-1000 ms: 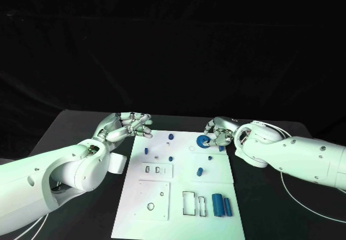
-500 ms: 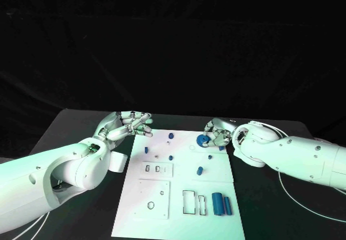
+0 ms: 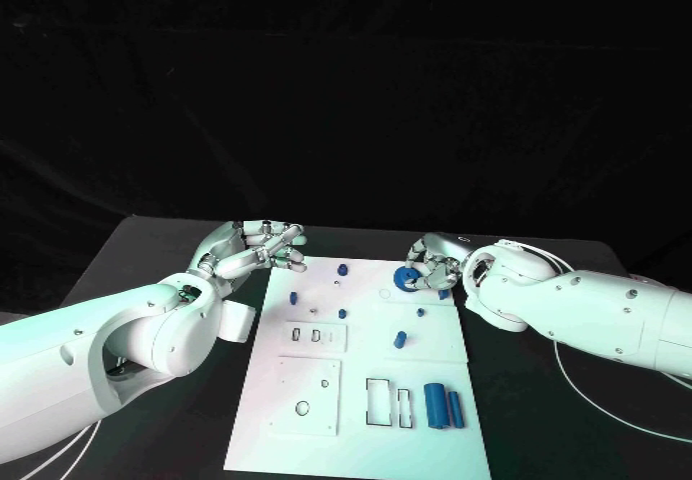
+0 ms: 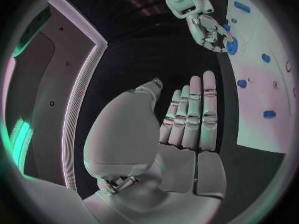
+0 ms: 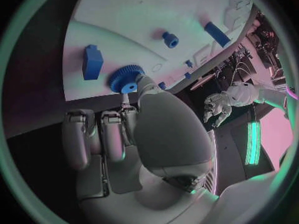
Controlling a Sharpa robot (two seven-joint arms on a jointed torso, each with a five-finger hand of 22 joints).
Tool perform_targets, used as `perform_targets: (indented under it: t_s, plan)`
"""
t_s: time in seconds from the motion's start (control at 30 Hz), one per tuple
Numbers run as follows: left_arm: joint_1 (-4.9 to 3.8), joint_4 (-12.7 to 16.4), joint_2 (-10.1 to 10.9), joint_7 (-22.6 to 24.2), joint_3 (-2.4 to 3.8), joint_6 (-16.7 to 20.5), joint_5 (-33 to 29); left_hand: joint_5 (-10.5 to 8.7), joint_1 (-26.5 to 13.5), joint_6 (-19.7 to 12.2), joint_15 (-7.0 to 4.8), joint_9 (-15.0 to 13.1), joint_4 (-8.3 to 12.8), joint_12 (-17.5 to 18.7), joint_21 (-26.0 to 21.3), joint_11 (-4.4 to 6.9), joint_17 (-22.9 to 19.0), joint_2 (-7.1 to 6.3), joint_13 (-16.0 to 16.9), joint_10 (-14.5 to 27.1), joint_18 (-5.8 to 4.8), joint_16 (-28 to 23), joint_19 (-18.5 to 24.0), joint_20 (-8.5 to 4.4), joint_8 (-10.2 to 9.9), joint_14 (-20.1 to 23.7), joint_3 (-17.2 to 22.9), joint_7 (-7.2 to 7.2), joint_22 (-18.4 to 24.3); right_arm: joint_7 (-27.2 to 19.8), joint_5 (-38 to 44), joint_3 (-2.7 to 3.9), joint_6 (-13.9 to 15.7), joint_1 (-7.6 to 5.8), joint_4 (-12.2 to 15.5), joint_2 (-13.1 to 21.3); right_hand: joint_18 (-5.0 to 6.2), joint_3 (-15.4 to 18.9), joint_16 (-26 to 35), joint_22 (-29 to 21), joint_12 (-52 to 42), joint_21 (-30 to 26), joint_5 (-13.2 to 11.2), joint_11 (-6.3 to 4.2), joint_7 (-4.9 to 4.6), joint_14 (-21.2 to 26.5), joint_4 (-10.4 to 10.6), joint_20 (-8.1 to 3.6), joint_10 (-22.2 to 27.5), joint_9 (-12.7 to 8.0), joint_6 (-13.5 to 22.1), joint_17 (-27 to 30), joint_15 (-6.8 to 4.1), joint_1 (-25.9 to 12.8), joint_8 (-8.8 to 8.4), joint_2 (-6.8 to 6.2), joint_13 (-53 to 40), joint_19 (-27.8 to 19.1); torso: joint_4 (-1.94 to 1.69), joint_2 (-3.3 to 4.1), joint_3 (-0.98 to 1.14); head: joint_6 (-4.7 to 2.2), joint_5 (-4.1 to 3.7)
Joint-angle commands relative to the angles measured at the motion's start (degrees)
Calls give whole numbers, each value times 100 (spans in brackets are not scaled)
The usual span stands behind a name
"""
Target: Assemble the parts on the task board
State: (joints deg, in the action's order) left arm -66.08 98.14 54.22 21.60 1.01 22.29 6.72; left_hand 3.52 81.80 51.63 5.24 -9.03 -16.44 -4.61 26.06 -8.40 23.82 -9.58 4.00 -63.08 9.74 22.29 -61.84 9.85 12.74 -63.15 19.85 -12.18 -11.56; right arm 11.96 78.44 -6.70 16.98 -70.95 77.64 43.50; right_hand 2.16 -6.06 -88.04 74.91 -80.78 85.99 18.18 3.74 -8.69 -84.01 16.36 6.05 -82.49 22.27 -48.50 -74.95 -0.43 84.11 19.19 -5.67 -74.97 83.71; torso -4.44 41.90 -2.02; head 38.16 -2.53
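The white task board (image 3: 368, 380) lies in the middle of the black table. My right hand (image 3: 437, 262) hovers at the board's far right corner and pinches a blue gear (image 3: 410, 279) between thumb and fingers. The right wrist view has the gear (image 5: 126, 79) at the thumb tip, just over the board (image 5: 124, 15). My left hand (image 3: 254, 249) floats off the board's far left corner, holding nothing; its fingers (image 4: 193, 114) stretch out straight. The left wrist view also catches the right hand (image 4: 209, 27) with the gear (image 4: 231, 46).
Small blue pegs (image 3: 342, 270) dot the board's far half, and a blue block (image 5: 92, 62) sits beside the gear. Two blue cylinders (image 3: 443, 407) lie at the near right, next to rectangular slots (image 3: 378, 405). A white cable (image 3: 574, 375) trails over the table on the right.
The right hand has stayed nearly still with the gear still pinched. The left hand has stayed nearly still.
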Motion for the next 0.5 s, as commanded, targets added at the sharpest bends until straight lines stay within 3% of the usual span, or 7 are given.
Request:
perform_targets:
  t_s: [0.03, 0.23, 0.5]
  plan:
    - [-7, 5, -17, 8, 5, -124, -4, -34, -49, -31, -19, -6, 6, 30, 25, -28, 5, 17, 10, 12, 50, 30, 30, 24, -36, 38, -7, -11, -9, 95, 268, -33, -73, 52, 20, -5, -89, -158, -26, 1086, -73, 46, 9, -24, 38, -468, 3, -21, -71, -5, -154, -847, 0, 70, -25, 22, -569, 298, 5, 1, 0, -2, -3]
    - [-7, 1, -18, 4, 5, -132, -4, -34, -49, -31, -19, -6, 5, 32, 29, -28, 10, 24, 10, 12, 51, 32, 34, 24, -37, 41, -5, -11, -11, 138, 558, -34, 55, 66, 117, 18, -106, -493, -36, 1148, -255, 93, -68, -89, 115, -474, -22, -71, -217, -20, -422, -880, -57, 86, -48, -47, -770, 343, -2, -6, 0, 5, -13]
    - [-6, -1, -20, 4, 5, -140, -4, -34, -49, -31, -19, -6, 5, 32, 29, -28, 10, 24, 10, 12, 51, 32, 34, 24, -37, 41, -5, -11, -11, 143, 1192, -33, 687, 83, 432, 76, -131, -911, -49, 1235, -386, 161, -79, -143, 174, -484, -81, -122, -327, -9, -609, -926, -106, 103, -77, -170, -919, 408, 7, -5, 1, -23, -3]
